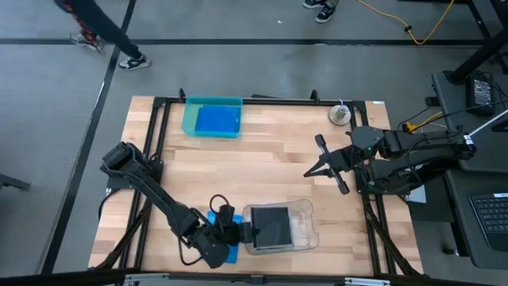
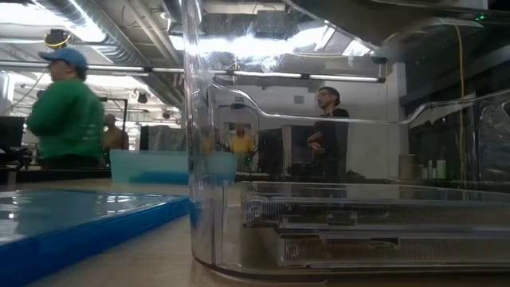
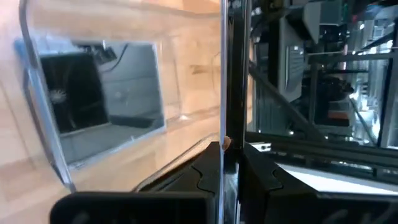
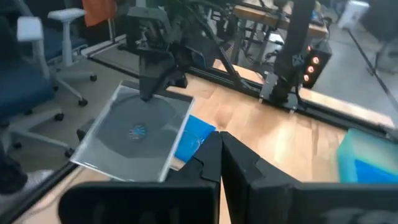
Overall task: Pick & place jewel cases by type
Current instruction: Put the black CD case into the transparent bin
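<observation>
My left gripper (image 1: 238, 232) is near the table's front edge, just left of the clear tray (image 1: 305, 226), shut on a grey/clear square jewel case (image 4: 134, 134) showing a disc. A dark square case (image 1: 271, 226) lies flat in that tray. A blue jewel case (image 1: 226, 253) lies flat on the table under my left arm. The teal tray (image 1: 190, 119) at the far edge holds a blue case (image 1: 216, 121). My right gripper (image 1: 311, 171) hangs shut and empty over the table's right half. My left gripper pinches the square case by its two flat faces between the two fingers, at one edge (image 4: 149, 102). In the left wrist view the case runs edge-on (image 3: 222, 124) straight out from the fingers. It is held up tilted over the clear tray.
A small round grey object (image 1: 340, 115) sits at the far right corner. A black frame (image 1: 159, 127) borders the table. People stand in the room behind the table (image 2: 68, 112). Bare wood (image 1: 262, 171) spreads across the table's middle.
</observation>
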